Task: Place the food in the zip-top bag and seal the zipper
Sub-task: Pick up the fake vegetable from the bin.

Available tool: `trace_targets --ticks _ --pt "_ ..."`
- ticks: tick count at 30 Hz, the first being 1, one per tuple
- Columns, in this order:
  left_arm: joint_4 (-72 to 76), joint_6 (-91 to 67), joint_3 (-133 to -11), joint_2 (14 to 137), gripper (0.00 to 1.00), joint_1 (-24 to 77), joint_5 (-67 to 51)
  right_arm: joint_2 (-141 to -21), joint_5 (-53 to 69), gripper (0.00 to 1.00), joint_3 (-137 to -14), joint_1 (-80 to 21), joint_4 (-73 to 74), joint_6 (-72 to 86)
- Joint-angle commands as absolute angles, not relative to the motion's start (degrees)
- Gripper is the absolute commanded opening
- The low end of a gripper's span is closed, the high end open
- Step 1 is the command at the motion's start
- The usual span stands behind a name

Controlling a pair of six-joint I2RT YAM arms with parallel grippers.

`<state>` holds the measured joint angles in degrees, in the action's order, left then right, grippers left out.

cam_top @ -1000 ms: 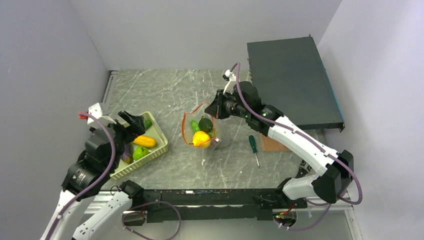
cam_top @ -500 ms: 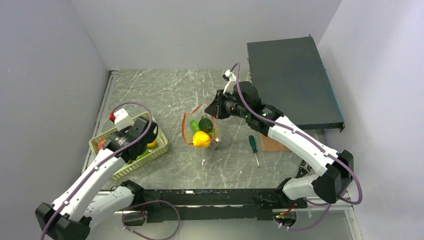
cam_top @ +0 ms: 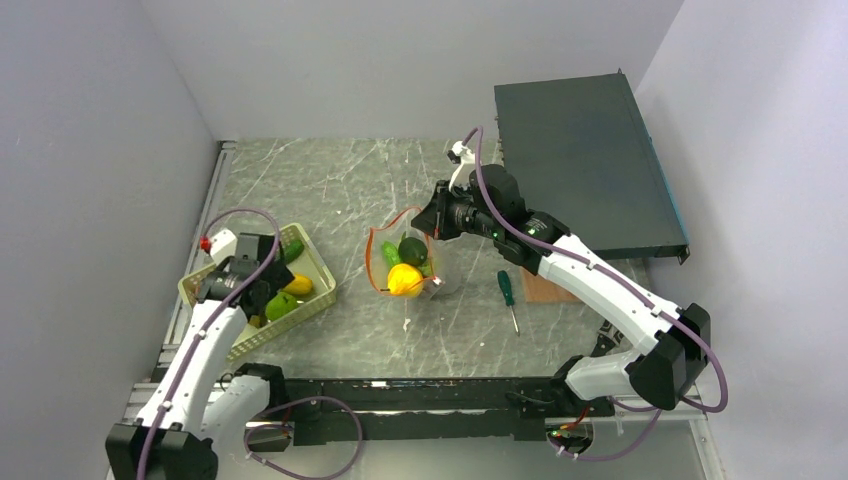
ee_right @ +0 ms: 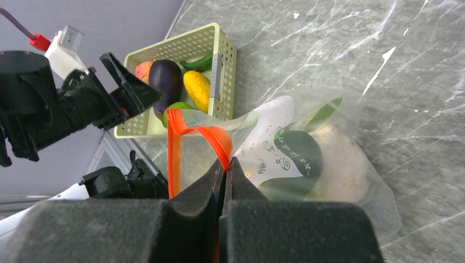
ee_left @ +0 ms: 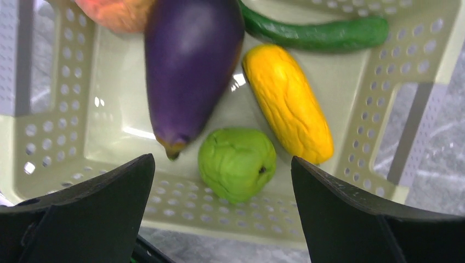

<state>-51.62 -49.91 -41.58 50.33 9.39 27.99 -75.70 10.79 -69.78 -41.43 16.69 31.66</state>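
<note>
- left gripper (ee_left: pixel 222 164): jaws spread wide, nothing between them, hanging over the basket (ee_left: pixel 55 109) at left-centre of the top view. Only the two finger tips show in its wrist view; the bottom edge cuts off the rest.
- Under it in the basket: purple eggplant (ee_left: pixel 189 66), yellow lumpy piece (ee_left: pixel 288 104), round green fruit (ee_left: pixel 241 159), cucumber (ee_left: pixel 318 33) along the top.
- An orange-pink piece (ee_left: pixel 115 11) sits in the upper left corner, mostly out of frame, type unclear.
- right gripper (ee_right: pixel 226 164): clamped tight on the zipper (ee_right: pixel 174 142), holding the mouth of the zip-top bag (ee_right: pixel 263 118) up at centre frame.
- Can't pick out the zipper's slider.
- In the bag: dark green item (ee_right: pixel 299 156), light green item (ee_right: pixel 321 115), whitish lump (ee_right: pixel 342 159), blurred by crinkled plastic. Top view also shows a yellow piece (cam_top: pixel 403 278) there.
- screwdriver (cam_top: pixel 507 290) lies right of the bag, apart from it.
- brown patch (cam_top: pixel 545 287) is partly under the right arm.
</note>
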Motion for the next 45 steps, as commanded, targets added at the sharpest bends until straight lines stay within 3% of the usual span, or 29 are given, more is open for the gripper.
trace_targets --ticks 1,10,19,27,45 --pt "-45.4 -37.3 -43.8 50.3 1.00 0.8 23.8 -74.2 11.1 0.00 -70.4 -41.5 13.7 31.5" --pt "-39.5 -31.6 -43.4 56.2 1.00 -13.5 13.0 -74.0 11.1 0.00 -70.2 -41.5 13.5 31.7" --pt "-35.3 -25.8 -45.2 62.2 1.00 -15.1 15.9 -75.5 11.8 0.00 -70.9 -41.5 13.2 31.6" --pt "-31.6 -26.4 -43.0 67.0 1.00 -20.5 6.7 -75.8 11.6 0.00 -70.9 -41.5 13.1 31.3" --pt "-29.7 -27.8 -41.5 74.6 1.00 -24.3 2.8 -74.4 12.1 0.00 -68.9 -41.4 10.8 31.8"
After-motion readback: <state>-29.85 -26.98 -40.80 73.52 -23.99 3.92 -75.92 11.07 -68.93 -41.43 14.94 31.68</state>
